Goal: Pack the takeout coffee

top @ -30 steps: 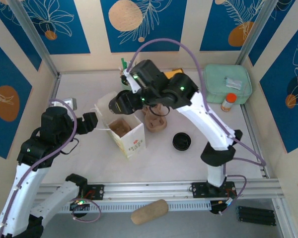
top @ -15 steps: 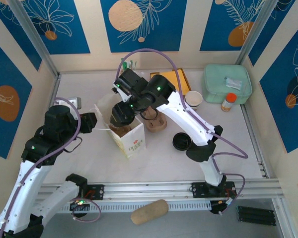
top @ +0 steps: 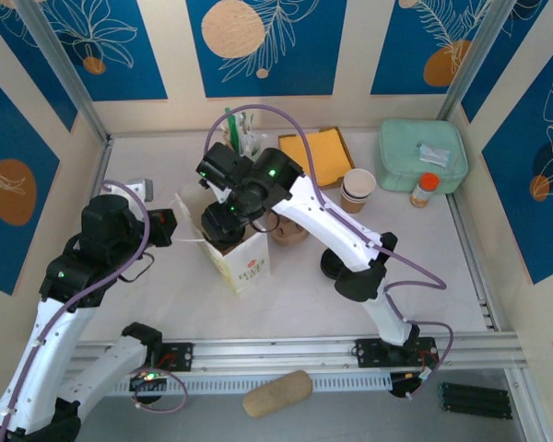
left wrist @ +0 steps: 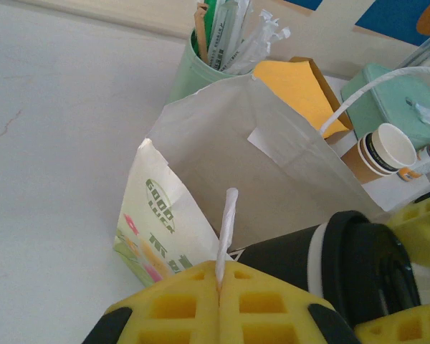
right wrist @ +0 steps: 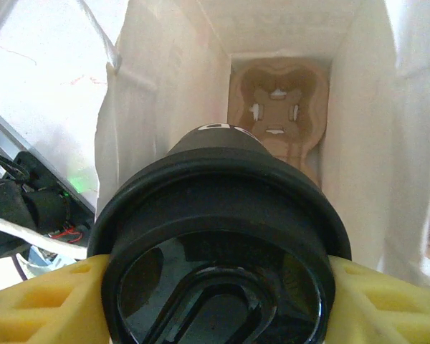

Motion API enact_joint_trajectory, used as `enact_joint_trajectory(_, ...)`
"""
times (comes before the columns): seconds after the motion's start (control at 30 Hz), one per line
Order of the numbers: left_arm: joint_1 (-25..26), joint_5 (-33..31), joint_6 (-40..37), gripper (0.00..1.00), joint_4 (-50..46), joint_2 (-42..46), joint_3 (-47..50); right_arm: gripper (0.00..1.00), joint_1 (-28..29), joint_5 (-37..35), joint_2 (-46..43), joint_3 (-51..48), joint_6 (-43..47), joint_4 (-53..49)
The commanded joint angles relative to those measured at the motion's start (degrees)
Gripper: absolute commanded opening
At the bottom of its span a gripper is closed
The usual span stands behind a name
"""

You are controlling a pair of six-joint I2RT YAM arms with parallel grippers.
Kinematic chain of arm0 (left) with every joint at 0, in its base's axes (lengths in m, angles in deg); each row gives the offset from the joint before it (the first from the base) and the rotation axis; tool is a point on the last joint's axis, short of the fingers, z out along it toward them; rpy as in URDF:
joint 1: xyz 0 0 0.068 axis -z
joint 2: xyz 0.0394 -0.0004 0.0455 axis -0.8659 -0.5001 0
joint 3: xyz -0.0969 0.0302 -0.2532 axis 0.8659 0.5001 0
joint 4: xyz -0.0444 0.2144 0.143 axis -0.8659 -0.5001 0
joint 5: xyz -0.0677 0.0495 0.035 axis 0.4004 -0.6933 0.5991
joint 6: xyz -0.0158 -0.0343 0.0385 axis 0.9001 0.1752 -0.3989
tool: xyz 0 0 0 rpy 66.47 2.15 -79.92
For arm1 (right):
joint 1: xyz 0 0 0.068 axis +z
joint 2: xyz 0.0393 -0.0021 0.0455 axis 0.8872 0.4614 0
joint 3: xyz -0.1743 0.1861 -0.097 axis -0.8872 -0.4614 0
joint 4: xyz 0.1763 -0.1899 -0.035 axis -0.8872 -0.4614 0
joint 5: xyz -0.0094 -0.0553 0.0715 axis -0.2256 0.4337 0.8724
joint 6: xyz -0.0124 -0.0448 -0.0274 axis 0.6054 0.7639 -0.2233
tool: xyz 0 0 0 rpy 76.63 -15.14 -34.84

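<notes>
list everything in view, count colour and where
paper bag: 1, white, upright, centre-left
takeout coffee: 1, black lid, held over the open paper bag
cup carriers: 2, brown, one at bag bottom, one right of the bag
cup stack: 1, tan and white, back right
straw holder: 1, green, back centre
flat packets: 1 pile, orange, back centre
box: 1, mint green, back right corner
bottle: 1, orange cap, beside the box
left tool: 1, yellow pads, shut on bag handle
right tool: 1, yellow pads, gripping the takeout coffee

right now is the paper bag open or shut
Open: the paper bag gapes wide, with the cardboard cup carrier visible at its bottom.
</notes>
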Motion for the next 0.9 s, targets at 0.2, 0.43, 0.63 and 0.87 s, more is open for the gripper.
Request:
enact_joint_trajectory(0.2,0.2,2.6,-0.1,0.00,2.0,1.2,1.0,0.57,0.5,0.7,2.9,1.8,-2.2,-3.2)
enact_joint_trajectory(0.43,0.2,3.6,0.0,0.00,2.7,1.4,1.3,0.56,0.3,0.8,4.5,1.9,-2.5,-4.0)
enact_joint_trajectory(0.63,0.3,4.4,0.1,0.00,3.3,1.5,2.0,0.55,0.3,0.8,5.3,2.7,-2.7,-4.3)
enact_joint_trajectory(0.87,0.2,5.1,0.3,0.00,4.0,1.8,2.7,0.55,-0.2,0.9,6.9,2.6,-2.5,-4.4)
